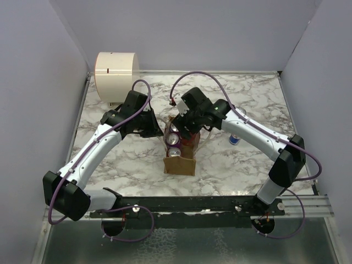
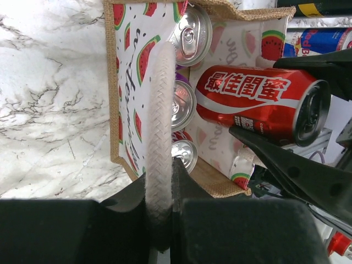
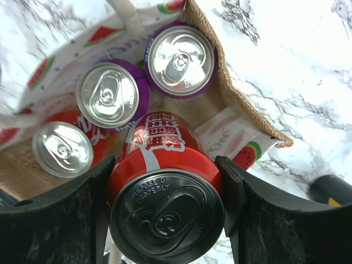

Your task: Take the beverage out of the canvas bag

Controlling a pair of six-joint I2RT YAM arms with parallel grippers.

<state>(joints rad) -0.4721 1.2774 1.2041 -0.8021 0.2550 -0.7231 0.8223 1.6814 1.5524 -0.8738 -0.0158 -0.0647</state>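
The left fingers [image 2: 242, 231] are clamped shut on one white handle [image 2: 159, 126] of the bag [image 2: 110, 82], probably to pin the soft tote down and keep its mouth pulled wide while the other arm works

The right fingers [image 3: 55, 220] grip a red can [image 3: 165, 181] across its body, one on each side, its dark end facing the wrist camera. In the left wrist view it lies on its side at the right of the frame, above the bag's mouth and raised off the cans below, so it looks nearly out but not yet carried aside

Inside the bag stand two purple cans [image 3: 180, 59] and a third can [image 3: 61, 148], upright. A blue can [image 1: 235, 138] stands on the desk [image 1: 247, 99], right of the bag
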